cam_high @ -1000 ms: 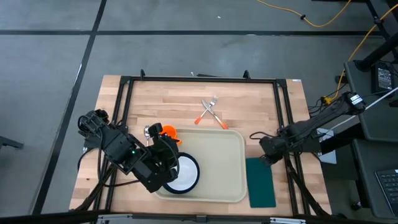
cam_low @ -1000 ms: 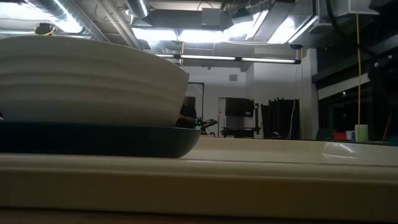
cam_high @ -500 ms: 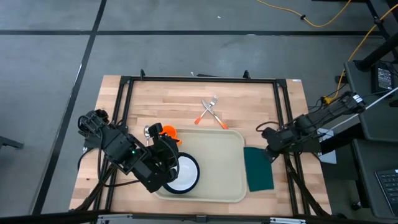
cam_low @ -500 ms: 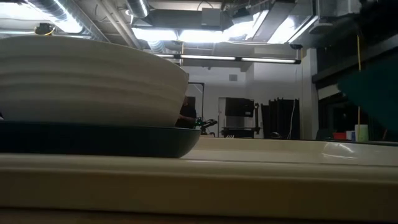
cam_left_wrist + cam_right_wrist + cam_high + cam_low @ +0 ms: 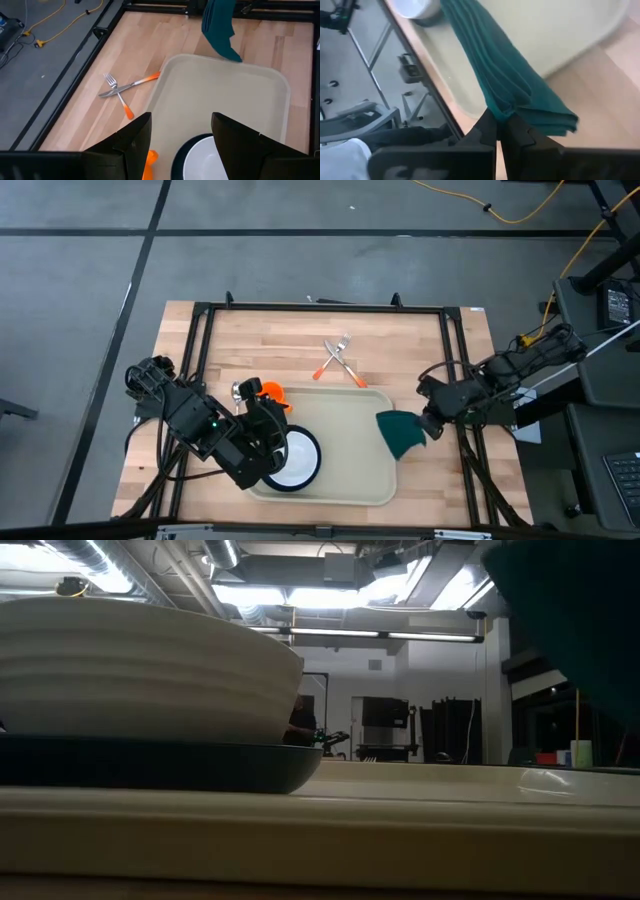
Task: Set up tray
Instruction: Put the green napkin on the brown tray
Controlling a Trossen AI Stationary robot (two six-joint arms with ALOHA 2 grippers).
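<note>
The beige tray (image 5: 345, 470) lies in the middle of the table's near side. A dark plate with a white bowl (image 5: 293, 458) sits on its left part; the low view shows this bowl (image 5: 140, 670) up close. My left gripper (image 5: 265, 442) hovers open at the plate's left side, and its own view (image 5: 180, 145) shows it touching nothing. My right gripper (image 5: 430, 420) is shut on the dark green napkin (image 5: 400, 433) over the tray's right rim. The napkin also shows in the left wrist view (image 5: 220, 27) and the low view (image 5: 570, 610). My right gripper (image 5: 501, 125) pinches the green napkin at one bunched end (image 5: 502, 107) between its two fingers, several folded layers together. It comes from the table's right side, slanting down. The napkin is lifted clear and hangs slack in folds away from the fingers, over the tray's right rim.
A fork and a second utensil with orange handles (image 5: 340, 362) lie crossed on the wood beyond the tray's far rim. An orange object (image 5: 270, 392) stands by the tray's far left corner. A black frame (image 5: 320, 307) borders the table. Bare tray floor (image 5: 350, 430) lies between plate and napkin.
My right gripper has risen and moved toward the table's left, carrying the napkin. The napkin, which lay flat on the wood to the right of the tray, has been drawn up by its far end, bunched, and now hangs clear over the tray's right rim.
</note>
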